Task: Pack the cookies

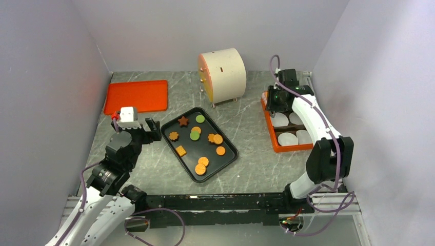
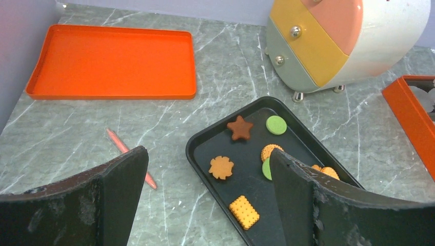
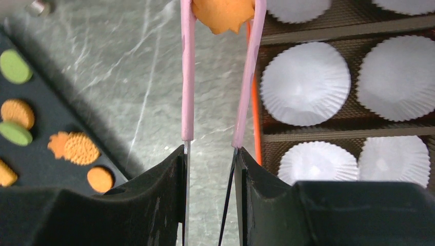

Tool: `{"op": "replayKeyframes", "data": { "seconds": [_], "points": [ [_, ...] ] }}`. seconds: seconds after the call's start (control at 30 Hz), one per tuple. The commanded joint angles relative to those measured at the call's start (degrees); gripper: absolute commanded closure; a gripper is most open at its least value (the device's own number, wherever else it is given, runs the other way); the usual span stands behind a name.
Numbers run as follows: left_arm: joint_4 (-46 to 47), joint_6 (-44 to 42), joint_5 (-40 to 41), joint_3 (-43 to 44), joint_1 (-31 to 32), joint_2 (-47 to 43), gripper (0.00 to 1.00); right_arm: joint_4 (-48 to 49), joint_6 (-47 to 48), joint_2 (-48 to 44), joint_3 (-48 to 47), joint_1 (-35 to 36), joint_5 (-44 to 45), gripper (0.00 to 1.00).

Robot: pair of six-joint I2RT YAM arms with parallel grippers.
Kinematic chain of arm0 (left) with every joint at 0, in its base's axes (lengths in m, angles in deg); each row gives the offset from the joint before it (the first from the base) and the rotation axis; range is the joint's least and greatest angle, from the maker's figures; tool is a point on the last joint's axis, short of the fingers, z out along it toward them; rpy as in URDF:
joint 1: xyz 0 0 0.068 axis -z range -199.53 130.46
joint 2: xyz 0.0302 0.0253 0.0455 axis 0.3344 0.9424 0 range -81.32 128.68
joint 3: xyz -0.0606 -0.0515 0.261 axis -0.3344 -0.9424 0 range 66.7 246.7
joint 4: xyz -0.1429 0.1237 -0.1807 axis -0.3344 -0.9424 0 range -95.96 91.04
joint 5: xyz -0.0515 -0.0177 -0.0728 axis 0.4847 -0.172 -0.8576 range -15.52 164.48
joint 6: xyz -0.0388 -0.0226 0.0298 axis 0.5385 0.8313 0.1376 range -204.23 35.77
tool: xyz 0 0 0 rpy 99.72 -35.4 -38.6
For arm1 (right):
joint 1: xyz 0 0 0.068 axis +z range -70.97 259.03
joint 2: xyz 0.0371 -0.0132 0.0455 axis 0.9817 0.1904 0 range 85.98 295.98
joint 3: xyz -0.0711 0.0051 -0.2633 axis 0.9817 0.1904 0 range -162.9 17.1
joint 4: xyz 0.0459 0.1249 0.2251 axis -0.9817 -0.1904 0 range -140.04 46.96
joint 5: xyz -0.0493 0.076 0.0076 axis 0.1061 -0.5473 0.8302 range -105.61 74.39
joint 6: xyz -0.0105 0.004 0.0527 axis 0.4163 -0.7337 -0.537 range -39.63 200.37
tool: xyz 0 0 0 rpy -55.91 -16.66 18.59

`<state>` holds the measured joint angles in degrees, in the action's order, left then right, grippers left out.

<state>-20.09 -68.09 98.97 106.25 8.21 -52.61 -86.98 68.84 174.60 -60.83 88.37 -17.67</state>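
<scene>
The cookies lie on a black tray (image 1: 169,141): a brown star (image 1: 182,121), an orange flower (image 1: 174,136), an orange square (image 1: 180,150), green rounds (image 1: 200,118) and orange rounds (image 1: 200,169). My left gripper (image 1: 146,128) is open and empty just left of the tray; its wrist view (image 2: 208,154) shows the star (image 2: 240,127), flower (image 2: 221,167) and square (image 2: 244,211). My right gripper (image 3: 210,151) is shut on pink-tipped tongs (image 3: 188,77), which pinch an orange cookie (image 3: 223,14) beside the orange box's rim (image 3: 253,102). White paper liners (image 3: 305,82) fill the box.
An orange flat tray (image 1: 136,96) lies at the back left. A cream round drawer cabinet (image 1: 222,75) stands at the back centre. A thin red stick (image 2: 131,156) lies on the table left of the black tray. Grey walls close in both sides.
</scene>
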Motion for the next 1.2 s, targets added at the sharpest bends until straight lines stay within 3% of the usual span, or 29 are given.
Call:
{"op": "replayKeyframes", "data": {
  "seconds": [0.0, 0.23, 0.5, 1.17],
  "points": [
    [2.1, -1.3, 1.9, -0.1, 1.1, -0.6, 0.07, 1.3, -2.5, 3.2, -4.9, -5.5, -0.1, 0.78],
    [2.1, -1.4, 2.8, -0.1, 2.3, -0.8, 0.07, -0.9, -3.2, 10.2, -10.8, -11.6, 1.9, 0.78],
    [2.0, -1.5, 3.1, -0.2, 2.5, -1.5, 0.07, -3.8, -3.7, 16.5, -16.8, -13.4, 8.8, 0.80],
    [1.8, -1.6, 3.0, -0.3, 2.6, -2.3, 0.08, -3.6, -2.4, 25.0, -19.1, -16.4, 6.3, 0.72]
  ]
}}
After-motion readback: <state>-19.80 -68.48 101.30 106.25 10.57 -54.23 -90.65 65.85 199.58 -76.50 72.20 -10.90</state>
